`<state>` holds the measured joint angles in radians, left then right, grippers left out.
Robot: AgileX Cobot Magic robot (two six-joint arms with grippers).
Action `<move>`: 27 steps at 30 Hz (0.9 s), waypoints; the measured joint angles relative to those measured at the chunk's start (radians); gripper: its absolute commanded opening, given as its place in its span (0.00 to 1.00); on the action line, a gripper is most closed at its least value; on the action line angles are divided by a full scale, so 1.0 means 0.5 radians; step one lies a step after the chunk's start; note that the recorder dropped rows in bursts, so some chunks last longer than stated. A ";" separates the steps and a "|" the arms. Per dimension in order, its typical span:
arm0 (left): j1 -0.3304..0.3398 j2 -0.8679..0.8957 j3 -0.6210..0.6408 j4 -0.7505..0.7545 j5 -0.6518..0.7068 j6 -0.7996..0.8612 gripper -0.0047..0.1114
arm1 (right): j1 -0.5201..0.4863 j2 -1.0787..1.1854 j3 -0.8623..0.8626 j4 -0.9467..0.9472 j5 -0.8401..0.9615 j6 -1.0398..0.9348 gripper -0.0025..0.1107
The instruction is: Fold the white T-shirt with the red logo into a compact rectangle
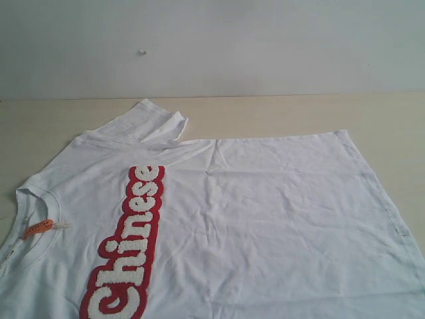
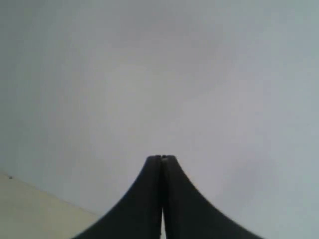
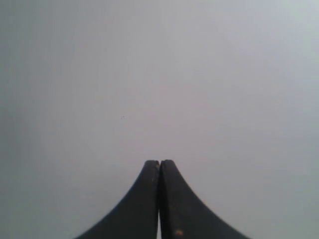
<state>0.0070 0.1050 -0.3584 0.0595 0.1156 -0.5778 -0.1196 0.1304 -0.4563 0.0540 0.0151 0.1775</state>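
Observation:
The white T-shirt (image 1: 252, 219) lies spread flat on the table in the exterior view, collar at the left with a small orange tag (image 1: 38, 228). Its far sleeve (image 1: 149, 123) is bunched at the upper left. The red logo (image 1: 129, 246) with fuzzy white letters runs from the chest toward the near edge. Neither arm shows in the exterior view. My left gripper (image 2: 161, 158) is shut on nothing and faces a pale grey wall. My right gripper (image 3: 159, 162) is likewise shut on nothing before the same blank wall.
The beige table (image 1: 279, 116) shows bare behind the shirt and at the right (image 1: 398, 153). A grey wall (image 1: 212, 46) stands at the back. A strip of table (image 2: 35, 211) shows in a corner of the left wrist view.

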 measured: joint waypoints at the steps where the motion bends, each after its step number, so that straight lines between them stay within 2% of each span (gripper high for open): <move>1: 0.000 0.123 -0.195 0.005 0.117 0.158 0.04 | 0.038 0.097 -0.097 0.000 0.044 -0.094 0.02; 5: -0.029 0.560 -0.750 0.008 0.395 0.545 0.04 | 0.145 0.387 -0.501 -0.004 0.311 -0.323 0.02; 6: -0.111 0.723 -0.916 0.008 0.463 0.704 0.04 | 0.182 0.496 -0.659 -0.008 0.415 -0.398 0.02; 7: -0.155 0.790 -0.979 0.012 0.496 0.780 0.04 | 0.200 0.540 -0.722 -0.017 0.456 -0.433 0.02; 8: -0.278 0.961 -1.128 0.017 0.594 0.950 0.04 | 0.251 0.673 -0.875 -0.057 0.543 -0.503 0.02; 10: -0.415 1.170 -1.298 0.017 0.753 1.183 0.04 | 0.290 0.823 -1.029 -0.108 0.625 -0.544 0.02; 13: -0.569 1.413 -1.488 0.017 0.968 1.357 0.04 | 0.302 1.037 -1.217 -0.120 0.742 -0.557 0.02; 19: -0.727 1.796 -1.753 0.020 1.181 1.627 0.04 | 0.306 1.459 -1.486 -0.133 1.068 -0.720 0.02; 23: -0.795 1.958 -1.830 0.020 1.259 1.930 0.04 | 0.306 1.666 -1.586 -0.133 1.337 -1.005 0.02; 27: -0.802 2.088 -1.863 0.020 1.517 2.368 0.04 | 0.306 1.850 -1.601 -0.128 1.492 -1.291 0.02</move>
<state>-0.3941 1.1491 -1.2897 0.0696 0.8742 0.6064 0.0336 1.0556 -1.2566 -0.0098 0.7611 -0.4678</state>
